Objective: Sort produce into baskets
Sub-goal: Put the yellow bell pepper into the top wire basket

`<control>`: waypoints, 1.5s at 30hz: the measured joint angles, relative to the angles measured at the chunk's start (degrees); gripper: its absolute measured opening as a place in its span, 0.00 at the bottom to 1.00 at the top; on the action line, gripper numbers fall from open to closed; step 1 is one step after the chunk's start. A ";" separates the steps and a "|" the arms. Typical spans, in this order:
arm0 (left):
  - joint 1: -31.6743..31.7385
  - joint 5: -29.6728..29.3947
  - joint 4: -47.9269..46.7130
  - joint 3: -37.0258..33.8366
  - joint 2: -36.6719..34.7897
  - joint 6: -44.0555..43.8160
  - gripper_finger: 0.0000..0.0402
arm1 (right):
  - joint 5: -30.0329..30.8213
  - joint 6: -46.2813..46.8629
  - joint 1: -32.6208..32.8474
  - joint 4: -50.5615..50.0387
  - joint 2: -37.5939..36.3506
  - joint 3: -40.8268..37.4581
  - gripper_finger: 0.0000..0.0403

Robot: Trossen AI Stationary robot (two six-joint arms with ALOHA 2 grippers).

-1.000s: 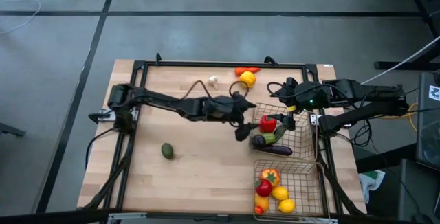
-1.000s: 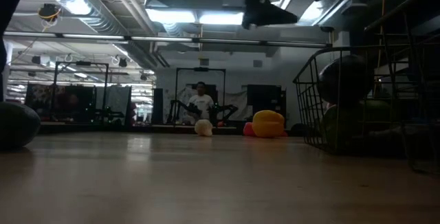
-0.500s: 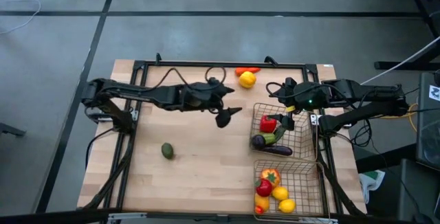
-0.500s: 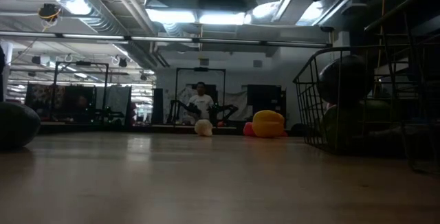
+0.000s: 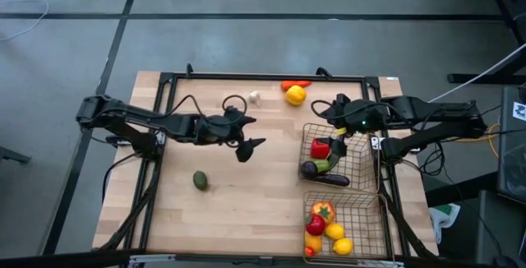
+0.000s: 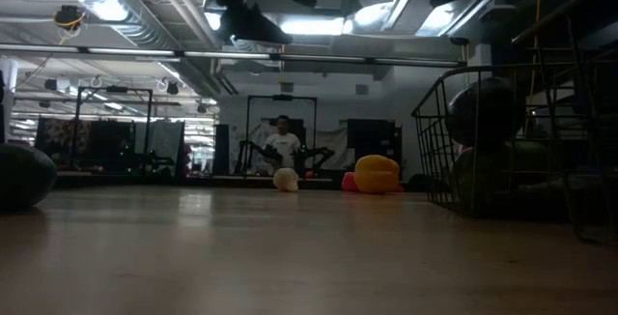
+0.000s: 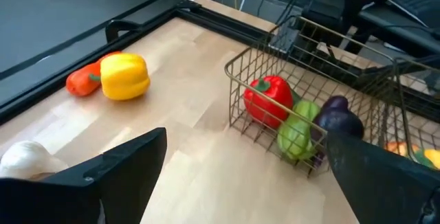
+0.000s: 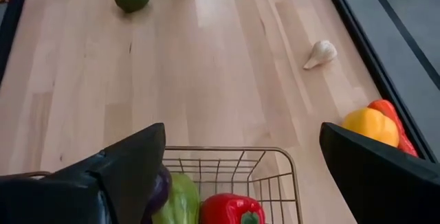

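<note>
My left gripper point(image 5: 248, 147) hangs open and empty over the bare table, between the green avocado point(image 5: 200, 180) and the far wire basket point(image 5: 359, 154). In its wrist view point(image 7: 240, 183) the fingers stand wide apart. My right gripper point(image 5: 338, 137) is open and empty above the far basket's far rim point(image 8: 227, 151). That basket holds a red pepper point(image 5: 320, 147), a green pepper point(image 7: 297, 131) and purple eggplants point(image 5: 329, 179). The near basket point(image 5: 370, 223) holds a tomato and lemons point(image 5: 334, 232). A yellow pepper point(image 5: 295, 95), an orange-red pepper point(image 5: 296, 85) and white garlic point(image 5: 255, 97) lie on the table at the far edge.
A black frame point(image 5: 263, 76) runs round the table's far and side edges. Bare wood lies between the avocado and the baskets. In the low view the avocado point(image 6: 24, 175) sits at the left and the far basket point(image 6: 502, 141) at the right; a person stands in the room behind.
My left gripper has drawn back from the far basket's left rim toward the table's left edge and now hangs over bare wood. The produce in the baskets and on the table has stayed where it was.
</note>
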 joint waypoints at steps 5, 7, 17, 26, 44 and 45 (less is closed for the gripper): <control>-1.50 -0.15 0.62 -1.05 -0.63 0.12 0.98 | 5.59 -0.04 -0.50 2.31 2.27 0.00 0.95; -1.91 -0.15 0.55 -1.08 -0.63 0.16 0.98 | 9.14 -0.07 -2.09 4.16 3.67 0.00 0.95; -2.24 -0.15 0.50 -1.08 -0.63 0.20 0.98 | 3.75 0.02 -22.40 8.91 12.84 0.00 0.95; -2.24 -0.15 0.45 -1.08 -0.63 0.20 0.98 | -12.24 0.07 -38.50 13.78 22.90 0.00 0.95; -2.56 -0.15 0.28 -1.48 -0.61 0.80 0.98 | -17.56 1.38 -45.03 16.10 31.34 0.00 0.95; -2.68 -0.13 0.24 -1.48 -0.61 0.81 0.98 | -17.57 1.38 -45.01 16.10 31.34 0.00 0.95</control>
